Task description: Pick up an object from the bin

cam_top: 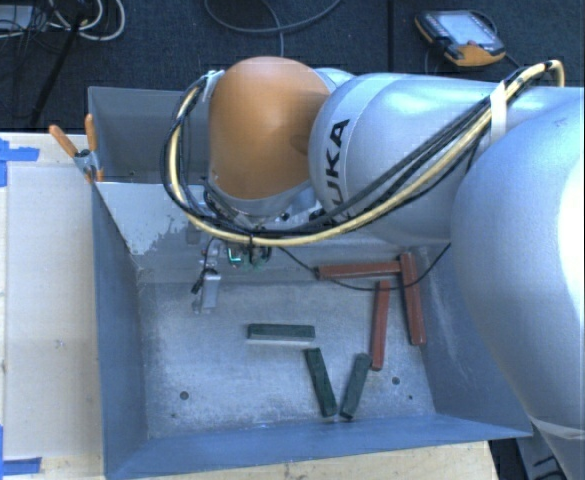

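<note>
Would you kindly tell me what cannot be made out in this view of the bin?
1. Camera view: rear floor and rear right corner of the bin, hidden under the arm.
2. Camera view: upper part of the end effector, covered by the orange cover and cables.
3. Camera view: whether the left slanted green bar touches the right slanted green bar at their lower ends, too small to tell.

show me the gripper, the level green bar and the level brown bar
gripper (206, 296), camera view, its tip
level green bar (280, 334), camera view, its middle
level brown bar (357, 269), camera view, its middle
</note>
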Robot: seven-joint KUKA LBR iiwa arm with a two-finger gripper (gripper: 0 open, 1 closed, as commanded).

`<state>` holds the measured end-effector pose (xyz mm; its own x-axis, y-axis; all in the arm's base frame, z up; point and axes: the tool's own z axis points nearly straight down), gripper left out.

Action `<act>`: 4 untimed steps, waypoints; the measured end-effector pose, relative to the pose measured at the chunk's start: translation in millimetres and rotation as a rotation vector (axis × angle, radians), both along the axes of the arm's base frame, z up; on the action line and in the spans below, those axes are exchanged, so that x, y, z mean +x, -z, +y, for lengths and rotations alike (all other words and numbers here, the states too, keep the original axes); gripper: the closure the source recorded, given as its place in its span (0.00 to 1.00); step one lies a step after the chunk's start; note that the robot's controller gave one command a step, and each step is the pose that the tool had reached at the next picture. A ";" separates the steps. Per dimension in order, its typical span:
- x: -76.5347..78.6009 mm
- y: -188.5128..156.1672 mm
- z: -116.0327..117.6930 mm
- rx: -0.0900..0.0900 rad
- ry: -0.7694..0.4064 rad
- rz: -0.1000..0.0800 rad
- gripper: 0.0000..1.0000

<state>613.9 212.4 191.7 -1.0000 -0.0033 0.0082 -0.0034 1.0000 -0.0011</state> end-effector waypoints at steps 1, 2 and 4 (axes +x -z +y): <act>1.8 -5.3 -0.9 0.002 0.004 -0.008 0.00; -0.6 39.8 -19.9 0.004 -0.013 -0.013 0.00; -20.4 65.4 -61.3 0.002 0.018 -0.008 0.00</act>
